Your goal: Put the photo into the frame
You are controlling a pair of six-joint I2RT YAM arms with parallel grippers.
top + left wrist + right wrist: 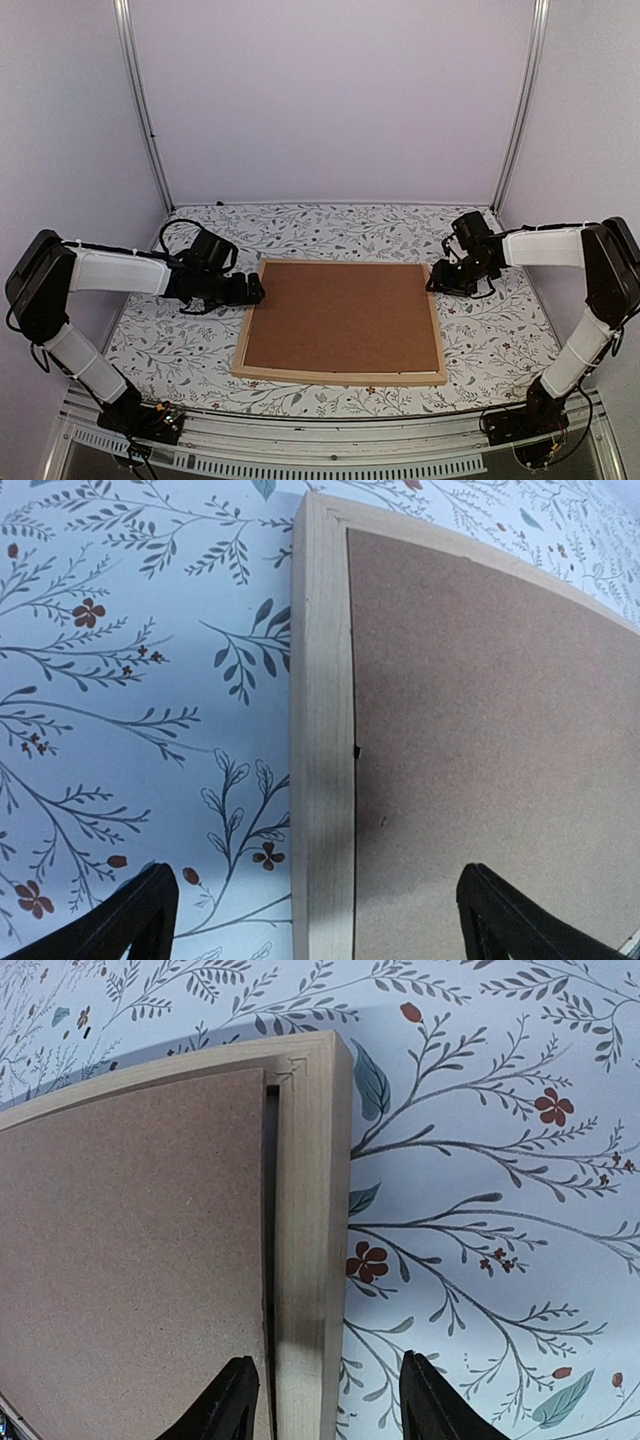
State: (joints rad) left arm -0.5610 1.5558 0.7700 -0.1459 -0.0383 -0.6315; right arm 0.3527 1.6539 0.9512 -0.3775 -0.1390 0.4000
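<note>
Frame [340,377] flat mid-surface [500,340], brown backing board [342,315] inside. Left jaws spread wide, astride its left rail. Right jaws part-open astride right rail, gripping nothing.

The left arm [110,270], at the left of the overhead view, and the right arm [545,245], at the right, each have smooth white link covers between bulky black joint housings. A thin black cable [168,230] loops at the left wrist. The left gripper [255,291] and right gripper [437,280] are matte black, and their fingers [140,920] taper to blunt tips.
</note>
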